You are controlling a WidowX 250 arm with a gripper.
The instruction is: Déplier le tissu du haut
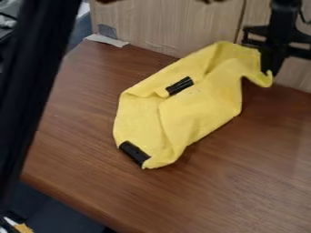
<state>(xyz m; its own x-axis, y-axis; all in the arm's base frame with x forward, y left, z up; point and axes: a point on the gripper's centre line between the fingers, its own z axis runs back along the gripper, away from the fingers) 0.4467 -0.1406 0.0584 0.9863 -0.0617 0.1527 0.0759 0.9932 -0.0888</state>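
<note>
Brown wooden table (79, 159) carries your yellow cloth (203, 109), which looks light, soft and easy to crumple. You should pinch only its top layer near the middle fold, gently; at its far corner is your black gripper (274, 63), but I cannot tell its opening or whether it holds anything

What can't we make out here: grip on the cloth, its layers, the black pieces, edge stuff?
All in the camera view:
- Whether the gripper holds the cloth: dark shapes merge at the cloth's upper right corner.
- Layers and underside: hidden by the cloth's own folds.
- What the two black pieces are: too little detail.
- Dark bar: cut off by top and left edges.
- Orange item: cut off by bottom edge.
</note>
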